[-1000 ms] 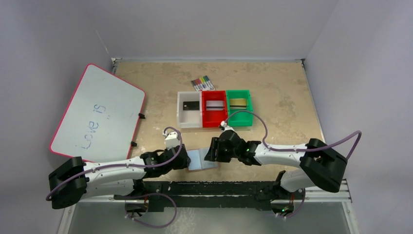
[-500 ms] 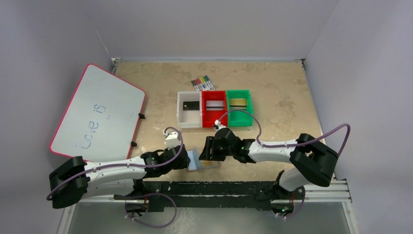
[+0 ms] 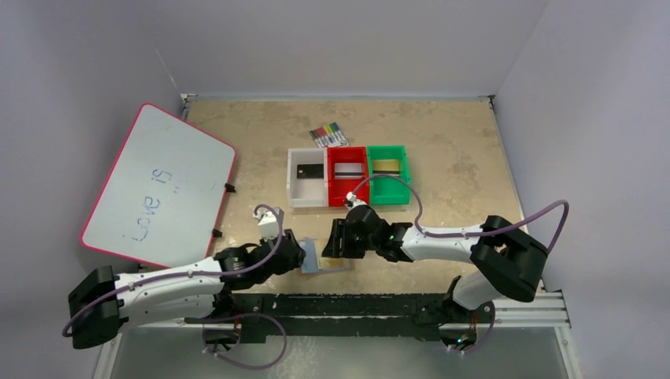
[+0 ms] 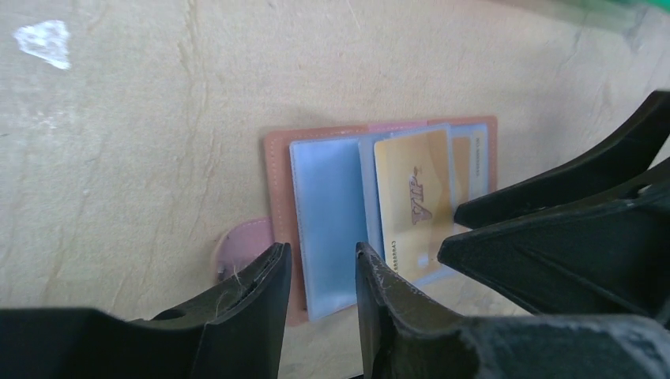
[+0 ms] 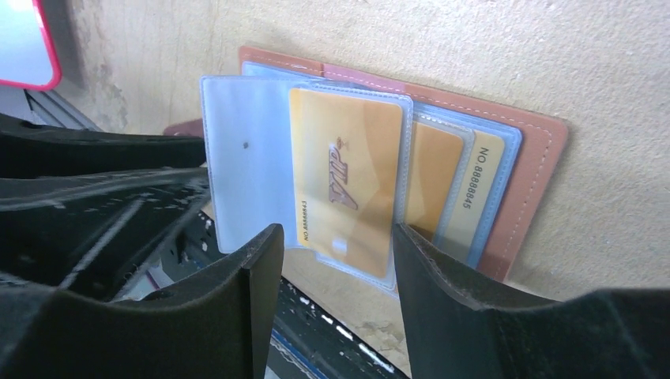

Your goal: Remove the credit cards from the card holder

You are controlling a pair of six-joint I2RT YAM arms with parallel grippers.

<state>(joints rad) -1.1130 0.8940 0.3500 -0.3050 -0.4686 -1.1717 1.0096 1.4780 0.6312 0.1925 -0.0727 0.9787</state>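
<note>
The right claw is hanging wide over the holder, its fingers straddling a gold card that is sitting in a clear pocket. The left claw is standing narrowly parted at one edge of the holder; whether it is touching cannot be told. The holder is lying open on the surface between the two claws, with a light-blue leaf rising off it on the left claw's side.

Against a second ago, the right claw is sitting further left, over the holder, and the blue leaf is looking narrower from above.

The gold card is reading "VIP"; a second gold card behind it is showing "NO 88888845". Beyond, the white bin is holding a black card, the red bin a silver card, the green bin a striped card. The whiteboard is reading "Love is".
</note>
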